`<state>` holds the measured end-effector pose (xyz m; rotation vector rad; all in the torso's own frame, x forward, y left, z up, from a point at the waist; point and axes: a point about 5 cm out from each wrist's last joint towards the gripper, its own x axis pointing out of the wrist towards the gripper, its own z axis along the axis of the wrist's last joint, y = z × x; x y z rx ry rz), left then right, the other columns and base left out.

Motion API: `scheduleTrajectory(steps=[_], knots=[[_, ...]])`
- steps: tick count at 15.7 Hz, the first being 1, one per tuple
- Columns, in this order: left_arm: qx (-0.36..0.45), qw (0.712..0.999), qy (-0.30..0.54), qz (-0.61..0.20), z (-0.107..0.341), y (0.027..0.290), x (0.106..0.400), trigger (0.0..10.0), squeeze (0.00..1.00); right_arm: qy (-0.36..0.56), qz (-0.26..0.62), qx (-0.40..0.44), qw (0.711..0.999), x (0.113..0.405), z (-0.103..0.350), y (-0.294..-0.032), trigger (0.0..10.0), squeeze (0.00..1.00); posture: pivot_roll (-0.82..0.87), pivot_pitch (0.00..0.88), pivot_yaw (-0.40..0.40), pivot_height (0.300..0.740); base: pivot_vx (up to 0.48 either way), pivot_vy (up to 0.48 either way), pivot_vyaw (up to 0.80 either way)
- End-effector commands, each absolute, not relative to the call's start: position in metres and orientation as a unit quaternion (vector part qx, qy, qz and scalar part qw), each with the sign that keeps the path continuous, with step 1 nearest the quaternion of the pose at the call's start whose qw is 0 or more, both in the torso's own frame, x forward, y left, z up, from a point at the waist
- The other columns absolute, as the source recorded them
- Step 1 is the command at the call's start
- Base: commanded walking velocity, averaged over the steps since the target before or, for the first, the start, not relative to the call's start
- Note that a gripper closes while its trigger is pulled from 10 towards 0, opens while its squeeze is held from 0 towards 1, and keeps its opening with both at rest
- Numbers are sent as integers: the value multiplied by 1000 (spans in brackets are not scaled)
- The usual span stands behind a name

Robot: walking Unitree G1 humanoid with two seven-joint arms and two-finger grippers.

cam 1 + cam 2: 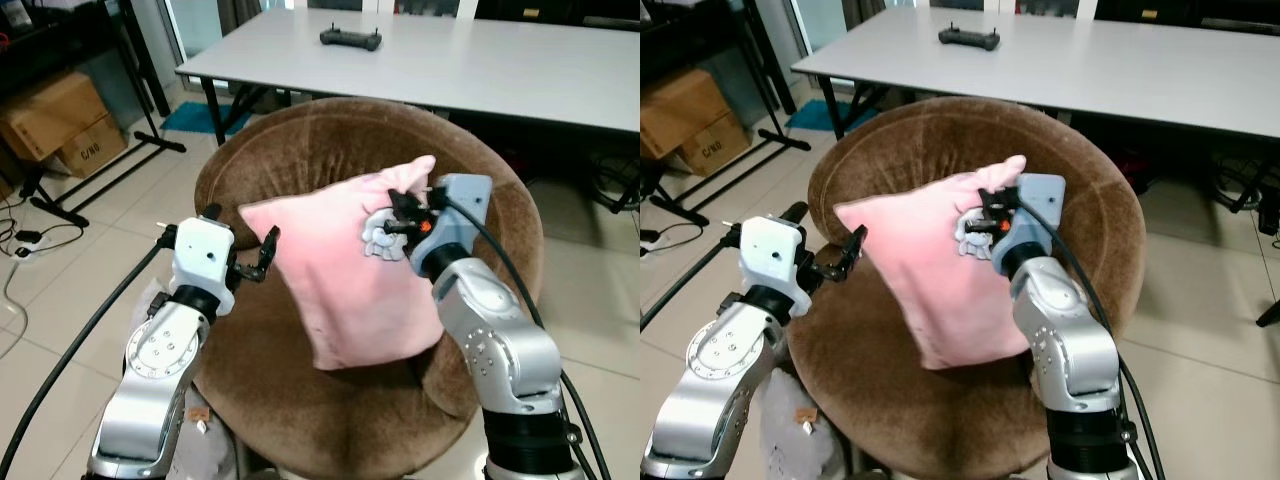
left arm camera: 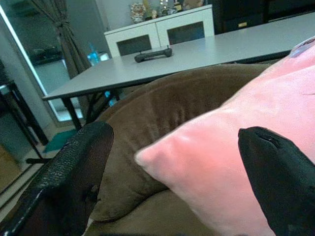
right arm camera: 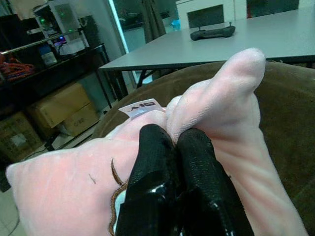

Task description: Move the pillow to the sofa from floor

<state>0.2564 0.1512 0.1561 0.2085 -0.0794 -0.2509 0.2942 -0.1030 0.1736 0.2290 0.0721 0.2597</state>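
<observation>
A pink pillow [image 1: 340,285] hangs tilted over the seat of a round brown velvet sofa chair [image 1: 300,130], its lower edge close to the cushion. My right gripper [image 1: 405,207] is shut on the pillow's upper right corner; the right wrist view shows the black fingers [image 3: 157,157] pinching the bunched fabric [image 3: 221,93] beside a white label. My left gripper [image 1: 262,252] is open at the pillow's left corner. In the left wrist view that pink corner [image 2: 162,157] lies between the two spread fingers [image 2: 74,172] without being clamped.
Behind the chair stands a grey table [image 1: 500,70] with a black controller [image 1: 350,39] on it. Cardboard boxes [image 1: 60,125], a black stand's legs [image 1: 100,180] and cables [image 1: 25,245] sit on the tiled floor at the left. A grey cloth item [image 1: 790,430] lies by the chair's front.
</observation>
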Motion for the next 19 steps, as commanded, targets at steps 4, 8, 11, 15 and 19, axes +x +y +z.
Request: scheduleTrajectory(steps=[4, 8, 11, 15, 19], knots=[[121, 983, -16, -138, 152, 157, 248, 10000, 0, 60, 159, 101, 980, 302, 181, -76, 10000, 0, 78, 0, 37, 740, 0, 0, 0], [142, 975, 18, -170, 144, 162, 233, 10000, 0, 102, 108, 109, 983, 324, 176, -65, 10000, 0, 116, 0, 12, 740, 0, 0, 0], [147, 974, 35, -170, 142, 169, 221, 10000, 0, 151, 47, 135, 978, 347, 162, -62, 10000, 0, 156, 0, -7, 740, 0, 0, 0], [148, 972, 51, -175, 143, 173, 209, 10000, 0, 215, -119, 201, 948, 376, 140, -93, 10000, 0, 191, 0, -26, 740, 0, 0, 0], [150, 970, 56, -183, 144, 174, 208, 10000, 0, 203, -246, 259, 912, 389, 140, -150, 10000, 0, 192, 0, -20, 740, 0, 0, 0]])
